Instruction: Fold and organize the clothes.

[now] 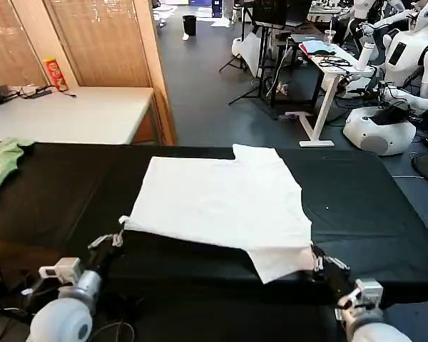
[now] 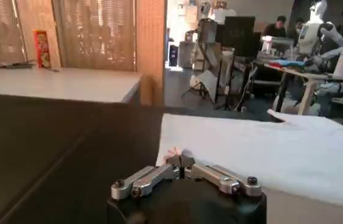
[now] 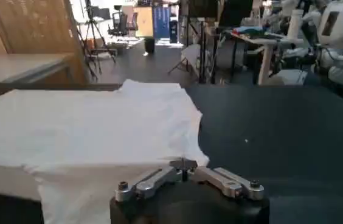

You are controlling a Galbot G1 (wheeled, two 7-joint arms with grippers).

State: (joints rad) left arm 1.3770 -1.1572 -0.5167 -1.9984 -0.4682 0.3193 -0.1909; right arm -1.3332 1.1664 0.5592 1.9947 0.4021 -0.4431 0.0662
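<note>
The clothes, a white T-shirt (image 1: 225,199), lie spread on the black table (image 1: 371,206) with a plain side up. My left gripper (image 1: 121,228) is shut on the shirt's near left corner, and the left wrist view shows its tips (image 2: 182,161) pinching the white cloth (image 2: 269,152). At the near right corner my right gripper (image 1: 316,258) is shut on the cloth where a sleeve flap hangs toward the front edge. The right wrist view has those tips (image 3: 183,164) closed on the shirt (image 3: 92,131). The near hem looks slightly raised off the table.
A light green garment (image 1: 0,162) lies at the table's far left edge. Behind stands a beige table (image 1: 78,114) with a red can (image 1: 55,74). A white desk (image 1: 328,60) and parked robots (image 1: 399,64) stand back right. Bare black tabletop stretches right of the shirt.
</note>
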